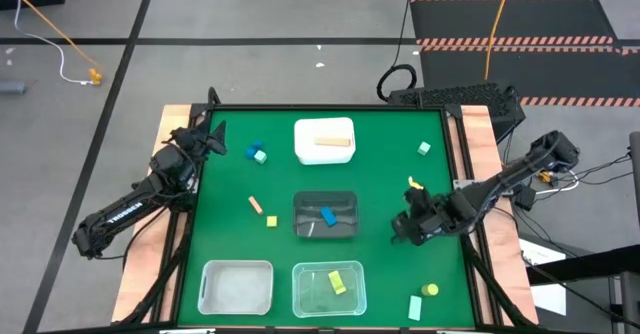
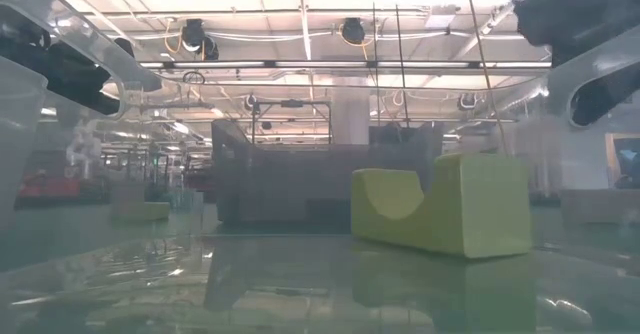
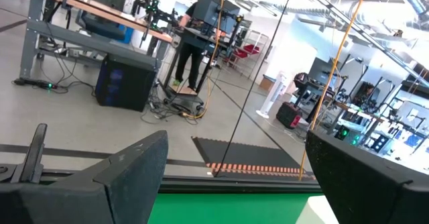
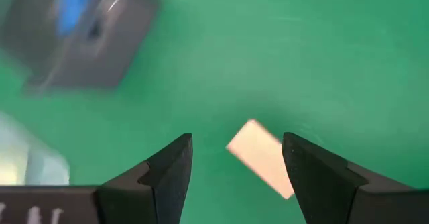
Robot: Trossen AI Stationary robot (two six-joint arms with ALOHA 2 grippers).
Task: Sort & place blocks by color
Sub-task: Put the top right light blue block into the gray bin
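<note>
Over on the right side of the green surface (image 1: 380,184), the right gripper (image 4: 236,158) hangs low with its jaws parted and nothing between them, and a pale block (image 4: 260,158) lies flat on the mat right under the gap. Can't tell from the wrist view if it's tan or mint, it's washed out. The left gripper (image 1: 212,134) waits at the far left corner, jaws wide open, empty.

Blocks are partly sorted: a tan one sits in the white bin (image 1: 324,141), a blue one (image 1: 328,215) in the dark bin (image 1: 325,215) at the middle, a yellow one (image 1: 337,282) in the clear bin (image 1: 328,288) at the near edge. Loose ones are scattered around, like the blue and mint pair (image 1: 257,153) far left and a yellow cylinder (image 1: 431,290) near right.

Handling guess: these look like small light wooden pieces, stiff, not fragile, a bit slick on flat faces. I'd pinch the pale one across its narrow width, at the middle of its length, so it won't twist out
</note>
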